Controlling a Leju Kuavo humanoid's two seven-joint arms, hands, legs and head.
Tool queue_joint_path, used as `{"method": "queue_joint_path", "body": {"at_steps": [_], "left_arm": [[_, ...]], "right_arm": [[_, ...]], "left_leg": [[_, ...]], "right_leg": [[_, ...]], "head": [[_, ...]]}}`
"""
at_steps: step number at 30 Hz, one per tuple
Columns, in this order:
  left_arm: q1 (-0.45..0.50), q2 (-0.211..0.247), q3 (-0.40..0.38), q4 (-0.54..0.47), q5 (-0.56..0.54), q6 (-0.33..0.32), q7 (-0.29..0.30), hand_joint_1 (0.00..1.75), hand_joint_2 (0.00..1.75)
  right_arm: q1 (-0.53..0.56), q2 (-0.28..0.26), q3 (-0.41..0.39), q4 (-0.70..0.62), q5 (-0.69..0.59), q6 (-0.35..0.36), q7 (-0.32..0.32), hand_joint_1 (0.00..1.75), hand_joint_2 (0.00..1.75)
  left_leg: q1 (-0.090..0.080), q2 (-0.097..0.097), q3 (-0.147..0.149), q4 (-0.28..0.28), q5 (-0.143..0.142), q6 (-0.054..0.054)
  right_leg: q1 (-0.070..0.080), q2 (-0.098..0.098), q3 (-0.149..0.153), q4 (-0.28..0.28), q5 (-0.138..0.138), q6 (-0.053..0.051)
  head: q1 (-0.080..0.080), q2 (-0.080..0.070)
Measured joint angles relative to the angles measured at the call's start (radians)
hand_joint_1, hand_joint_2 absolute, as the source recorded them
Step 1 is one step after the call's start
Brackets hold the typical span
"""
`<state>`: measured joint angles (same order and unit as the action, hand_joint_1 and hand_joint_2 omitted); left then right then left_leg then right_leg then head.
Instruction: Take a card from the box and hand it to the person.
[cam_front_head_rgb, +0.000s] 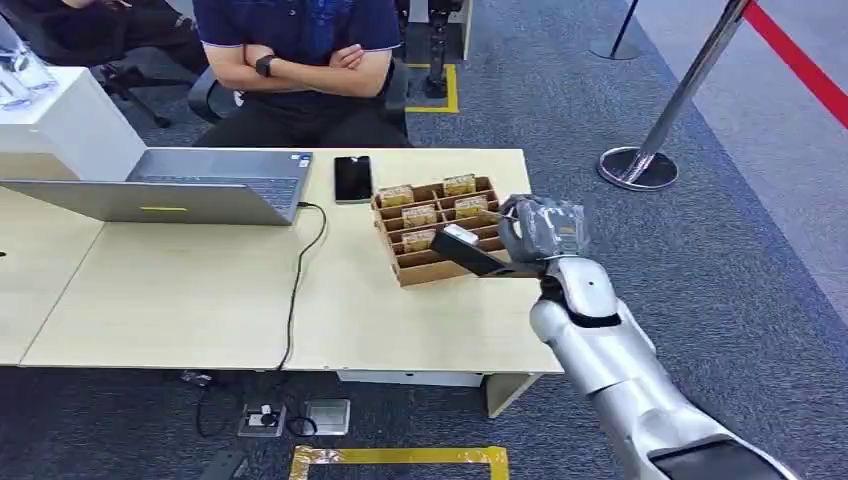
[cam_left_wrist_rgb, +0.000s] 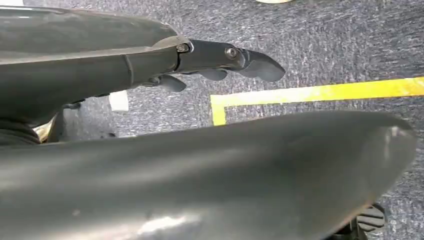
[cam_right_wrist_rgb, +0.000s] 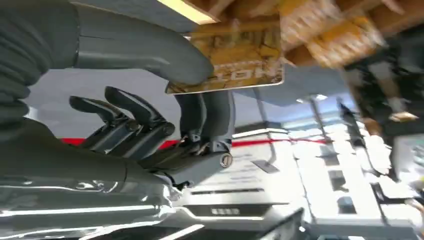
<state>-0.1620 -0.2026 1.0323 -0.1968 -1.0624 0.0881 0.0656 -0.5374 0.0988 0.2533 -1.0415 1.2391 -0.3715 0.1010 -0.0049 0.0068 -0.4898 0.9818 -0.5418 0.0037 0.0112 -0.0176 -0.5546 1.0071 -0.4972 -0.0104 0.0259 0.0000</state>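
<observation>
With the right hand (cam_front_head_rgb: 538, 228) at the box's (cam_front_head_rgb: 440, 262) three o'clock edge on the tabletop (cam_front_head_rgb: 200, 300), its thumb and fingers (cam_right_wrist_rgb: 205, 112) clamped on a card (cam_right_wrist_rgb: 240, 60), it should lift straight, keeping the pinch firm, then carry toward the person (cam_front_head_rgb: 300, 60) at twelve o'clock.

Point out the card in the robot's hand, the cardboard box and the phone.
card (cam_right_wrist_rgb: 240, 65), right wrist view, on its printed gold face.
cardboard box (cam_front_head_rgb: 440, 267), head view, on its front wall.
phone (cam_front_head_rgb: 352, 179), head view, middle of its dark screen.
</observation>
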Motion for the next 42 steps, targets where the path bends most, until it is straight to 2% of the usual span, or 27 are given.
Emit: {"method": "queue_joint_path", "body": {"at_steps": [3,5,8,10,13,16,22,29,33,42], "left_arm": [[-0.001,0.0,0.0,0.0,-0.003,0.0,-0.006,0.0,0.0],[-0.004,0.0,-0.001,0.0,-0.014,0.0,-0.006,0.0,0.0],[-0.011,0.0,-0.001,0.0,-0.027,-0.006,-0.006,0.0,0.0],[-0.02,0.0,-0.003,0.0,-0.039,-0.015,-0.003,0.0,0.0],[-0.034,-0.001,-0.012,0.0,-0.05,-0.018,0.005,0.0,0.0],[-0.044,-0.003,-0.025,0.0,-0.063,-0.01,0.012,0.0,0.0],[-0.058,-0.016,-0.035,0.0,-0.076,0.018,0.017,0.0,0.0],[-0.071,-0.023,-0.048,0.002,-0.087,0.018,0.046,0.0,0.0],[-0.08,-0.027,-0.055,0.002,-0.101,0.02,0.066,0.0,0.0],[-0.089,-0.031,-0.068,0.002,-0.114,0.03,0.069,0.0,0.0]], "right_arm": [[-0.01,-0.005,0.005,-0.098,-0.043,0.016,-0.029,1.75,1.75],[-0.039,-0.005,0.012,-0.115,-0.06,0.013,-0.032,1.75,1.75],[-0.089,0.005,0.019,-0.106,-0.088,-0.036,-0.031,1.75,1.75],[-0.143,0.018,0.026,-0.062,-0.104,-0.086,-0.023,1.75,1.75],[-0.218,0.041,0.026,0.023,-0.123,-0.116,-0.022,1.75,1.75],[-0.301,0.07,0.026,0.152,-0.112,-0.146,0.005,1.75,1.75],[-0.433,0.099,0.014,0.399,-0.11,-0.25,0.013,1.75,1.75],[-0.474,0.099,-0.016,0.542,-0.107,-0.283,0.034,1.75,1.75],[-0.475,0.091,-0.026,0.578,-0.098,-0.296,0.042,1.75,1.75],[-0.474,0.069,-0.048,0.621,-0.076,-0.314,0.051,1.75,1.75]], "left_leg": [[0.0,0.0,0.0,0.0,0.0,0.0],[0.0,0.0,0.0,0.0,0.0,0.0],[0.0,0.0,0.0,0.0,0.001,0.0],[0.0,0.0,0.0,0.0,0.002,-0.001],[0.0,0.0,0.0,0.0,0.002,-0.001],[0.0,0.0,0.0,0.001,0.003,-0.001],[0.0,0.0,0.0,0.001,0.003,-0.001],[0.0,0.0,0.0,0.001,0.003,-0.001],[0.0,0.0,0.0,0.002,0.003,-0.001],[0.0,0.0,0.0,0.002,0.003,-0.001]], "right_leg": [[0.0,0.0,0.0,0.0,0.0,0.0],[0.0,0.0,0.0,0.0,0.0,0.0],[0.0,0.0,0.0,0.001,0.001,0.0],[0.0,0.0,0.0,0.001,0.001,0.0],[0.0,0.0,0.0,0.001,0.002,0.0],[0.0,0.0,0.0,0.002,0.002,-0.001],[0.0,0.0,0.0,0.002,0.002,-0.001],[0.0,0.0,0.0,0.002,0.002,-0.001],[0.0,0.0,0.0,0.002,0.002,-0.001],[0.0,0.0,0.0,0.002,0.002,-0.001]], "head": [[0.0,0.0],[0.0,0.0],[0.002,0.0],[0.0,0.0],[0.001,0.0],[-0.001,0.0],[-0.001,0.0],[0.001,0.0],[0.001,0.0],[0.0,0.0]]}}
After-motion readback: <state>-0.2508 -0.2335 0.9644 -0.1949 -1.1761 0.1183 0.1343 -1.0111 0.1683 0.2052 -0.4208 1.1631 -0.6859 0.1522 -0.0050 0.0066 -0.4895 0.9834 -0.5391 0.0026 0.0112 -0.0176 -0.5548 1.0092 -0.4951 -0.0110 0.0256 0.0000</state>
